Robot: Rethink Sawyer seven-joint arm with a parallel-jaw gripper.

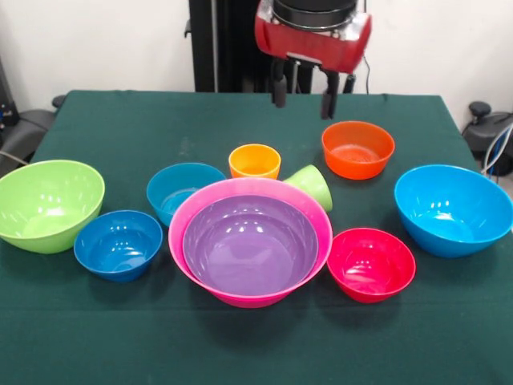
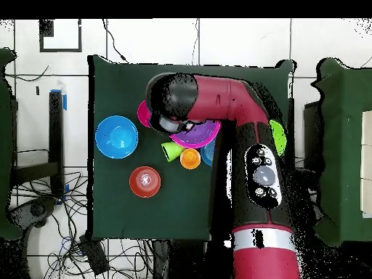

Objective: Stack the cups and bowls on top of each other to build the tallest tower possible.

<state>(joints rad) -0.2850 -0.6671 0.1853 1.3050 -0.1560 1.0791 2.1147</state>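
On the green-clothed table [image 1: 240, 345], the big pink bowl [image 1: 250, 293] sits nearest the front view's camera with a purple bowl [image 1: 248, 245] nested inside it, the only stacked pair so far. Flanking it in the front row are a dark blue bowl [image 1: 118, 245] to its left and a red-pink bowl [image 1: 371, 264] to its right. Further out, a large lime green bowl [image 1: 48, 204] stands at the left edge and a large sky blue bowl [image 1: 454, 209] at the right. Just behind the pink bowl, a teal bowl [image 1: 183, 191] touches its rim, the orange cup [image 1: 255, 161] stands upright, and the lime green cup [image 1: 313, 186] lies tipped on its side against the pink rim. An orange bowl [image 1: 357, 149] sits alone further back. Above the nearer part of the table hangs the gripper [image 1: 303, 92], its two dark fingers [image 1: 278, 90] spread apart and grasping nothing. In the overhead view the red arm [image 2: 254, 167] covers much of the table.
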